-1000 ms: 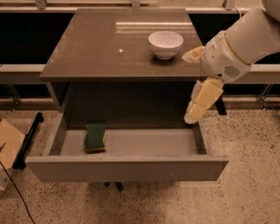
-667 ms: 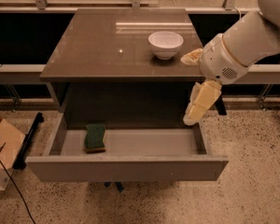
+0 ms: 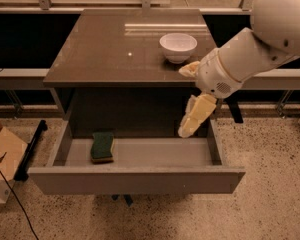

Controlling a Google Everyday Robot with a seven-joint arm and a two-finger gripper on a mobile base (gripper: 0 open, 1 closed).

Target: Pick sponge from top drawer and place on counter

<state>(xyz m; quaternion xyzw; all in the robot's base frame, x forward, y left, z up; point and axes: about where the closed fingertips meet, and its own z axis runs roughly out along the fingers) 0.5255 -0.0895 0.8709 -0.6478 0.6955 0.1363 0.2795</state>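
The wide shallow grey drawer [image 3: 135,180] stands open, the green-topped yellow sponge [image 3: 102,145] lying at its left. Over its right rear corner hangs the cream gripper [image 3: 184,101], jaws released, empty. Behind, the glossy grey-brown tabletop [image 3: 105,54] bears a white bowl [image 3: 178,46].

— What colour is the sponge [image 3: 103,145]?
— Dark green on top, yellow beneath. It lies at the left of the top drawer [image 3: 140,179], which is grey with a paler grey inside.
— And the counter [image 3: 115,49]?
— Glossy grey-brown with a thin dark edge. The bowl [image 3: 178,46] on it is white.
— The gripper [image 3: 184,101]?
— Cream-yellow, spread apart at the counter's near right corner, on a white arm [image 3: 250,54]. The floor [image 3: 270,194] is speckled beige.
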